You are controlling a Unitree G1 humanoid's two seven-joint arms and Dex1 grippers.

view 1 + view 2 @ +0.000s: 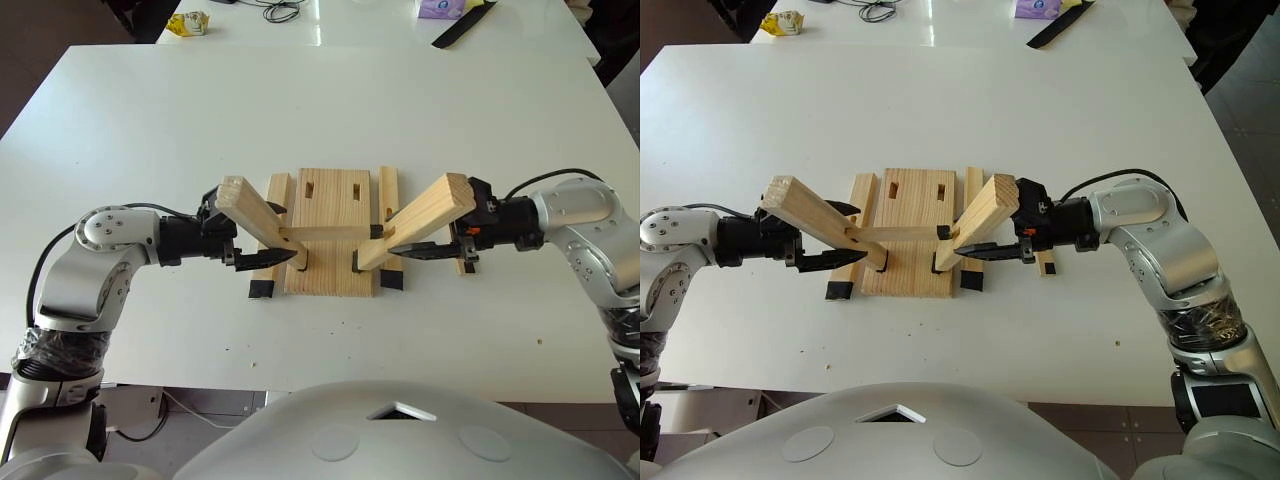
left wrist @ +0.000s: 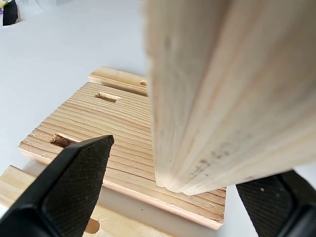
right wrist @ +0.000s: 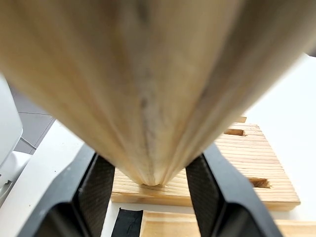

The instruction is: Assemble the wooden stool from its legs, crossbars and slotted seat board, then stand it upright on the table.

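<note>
Starting far left: left gripper well above the table, around the middle of the left leg. Clamped or slack on that leg? Slack. Leg itself tilted outward, top end up in the air, foot end down at the near edge of the seat board. Just behind, a loose leg flat alongside the board. Board flat on the table, slots up, dead centre. Across the middle, a thin crossbar bridging the two raised legs near their lower ends. Then a second loose leg flat on the board's other side. On to the right leg, leaning outward as a mirror of the first, and the right gripper, fingers pressed tight on both flanks of it, about halfway up.

Handling, as a guess: solid softwood, so stiff, fairly light, dry enough not to slip on ribbed pads. Square section, flat faces, good purchase. Best held low, close to the joint, for control of the foot end; higher up, too much leverage. Weak spot probably the slim crossbar and its joints: liable to jam or pop free if skewed, so square and gentle.
</note>
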